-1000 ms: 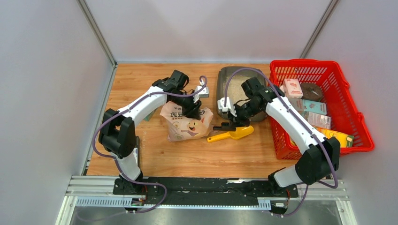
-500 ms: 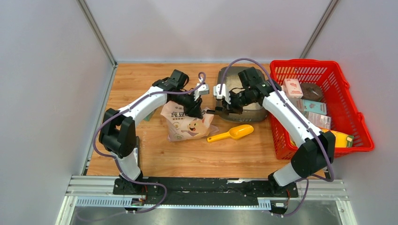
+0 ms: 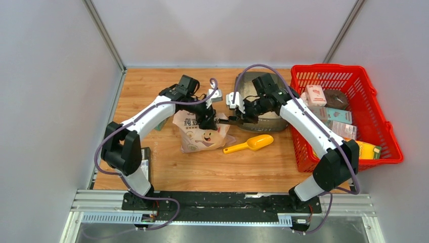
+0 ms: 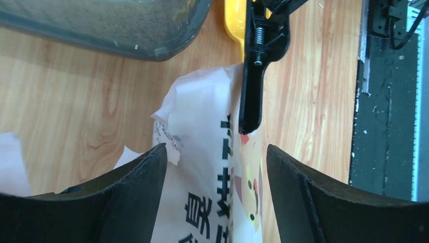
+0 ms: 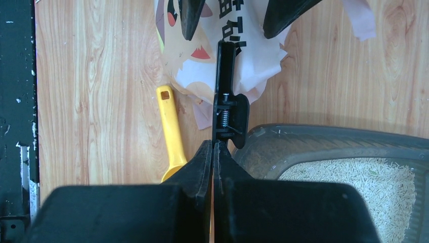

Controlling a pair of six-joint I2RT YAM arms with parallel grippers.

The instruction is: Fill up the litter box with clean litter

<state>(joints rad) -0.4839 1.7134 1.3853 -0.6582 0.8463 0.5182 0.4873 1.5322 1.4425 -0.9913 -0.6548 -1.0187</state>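
The dark grey litter box (image 3: 275, 125) stands at the back centre, with pale clean litter (image 5: 354, 177) on its floor. A pink-white printed bag (image 3: 202, 134) lies on the table to its left. My left gripper (image 4: 216, 152) is open above the bag. My right gripper (image 5: 213, 144) is shut on a black spring clip (image 5: 225, 91). The clip's (image 4: 252, 76) far tip is in the air above the bag. The litter box (image 5: 329, 142) lies just to the right of that gripper.
A yellow scoop (image 3: 250, 144) lies on the wood in front of the litter box, to the right of the bag. A red mesh basket (image 3: 385, 132) with several packets fills the right side. A torn strip of bag (image 5: 360, 15) lies on the table.
My right arm has carried the black clip up from over the scoop and left to above the bag. The left gripper's jaws have spread wide above the bag.
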